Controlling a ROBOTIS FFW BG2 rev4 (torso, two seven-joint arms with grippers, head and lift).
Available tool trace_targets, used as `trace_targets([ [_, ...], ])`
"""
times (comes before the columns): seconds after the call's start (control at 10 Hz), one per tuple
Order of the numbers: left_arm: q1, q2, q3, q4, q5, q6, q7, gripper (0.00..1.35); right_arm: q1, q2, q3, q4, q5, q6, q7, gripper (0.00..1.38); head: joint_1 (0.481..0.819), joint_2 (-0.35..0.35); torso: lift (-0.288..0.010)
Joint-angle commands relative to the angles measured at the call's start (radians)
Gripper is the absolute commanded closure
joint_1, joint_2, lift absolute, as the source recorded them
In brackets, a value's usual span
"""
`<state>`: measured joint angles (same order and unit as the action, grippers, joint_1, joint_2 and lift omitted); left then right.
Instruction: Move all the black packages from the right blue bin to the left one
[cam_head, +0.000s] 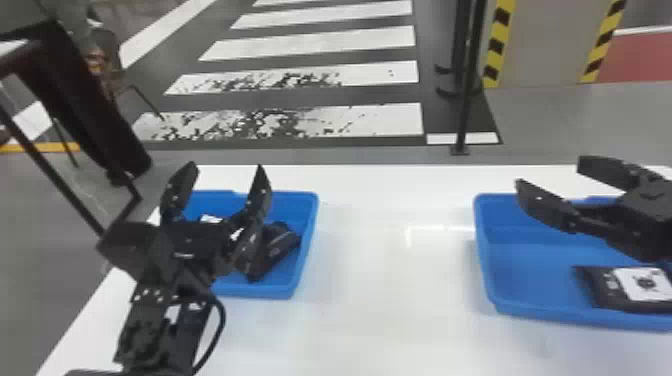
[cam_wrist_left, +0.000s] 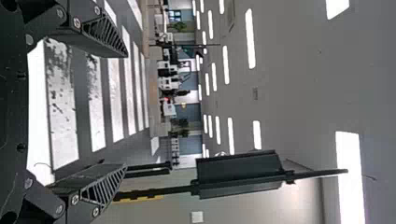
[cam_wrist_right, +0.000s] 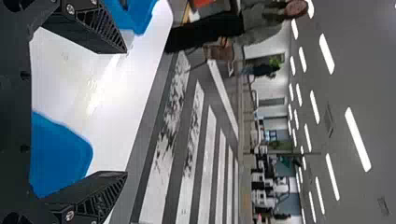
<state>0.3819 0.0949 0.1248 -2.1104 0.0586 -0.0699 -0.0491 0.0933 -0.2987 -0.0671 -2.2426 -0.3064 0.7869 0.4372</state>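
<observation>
White glossy counter (cam_head: 390, 310), two smooth blue rectangular bins. Right bin (cam_head: 487, 260): one flat black package with white label (cam_head: 600, 287). Left bin (cam_head: 307, 235): one crumpled black package (cam_head: 282, 242), probably more behind the arm. Left end effector (cam_head: 226, 166), right end effector (cam_head: 548, 170): both empty, flat black fingers apart.

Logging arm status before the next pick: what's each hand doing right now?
Left hand: open, empty, over the left blue bin.
Right hand: open, empty, over the right blue bin.
</observation>
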Motion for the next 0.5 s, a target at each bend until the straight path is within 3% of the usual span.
trace_targets([
  [0.0,0.055,-0.004,-0.021,-0.068,0.017,-0.068,0.0,0.16,0.02,0.009,-0.059,-0.088,0.131,0.124,-0.029,0.11,0.649,0.151,-0.176],
  [0.2,0.079,0.009,-0.089,-0.09,0.039,-0.092,0.0,0.17,0.007,0.016,-0.092,-0.11,0.292,0.332,-0.109,0.1,0.645,0.029,-0.176],
  [0.4,0.082,0.02,-0.139,-0.09,0.049,-0.055,-0.002,0.17,-0.071,0.01,-0.096,-0.007,0.302,0.465,-0.114,0.09,0.674,-0.1,-0.176],
])
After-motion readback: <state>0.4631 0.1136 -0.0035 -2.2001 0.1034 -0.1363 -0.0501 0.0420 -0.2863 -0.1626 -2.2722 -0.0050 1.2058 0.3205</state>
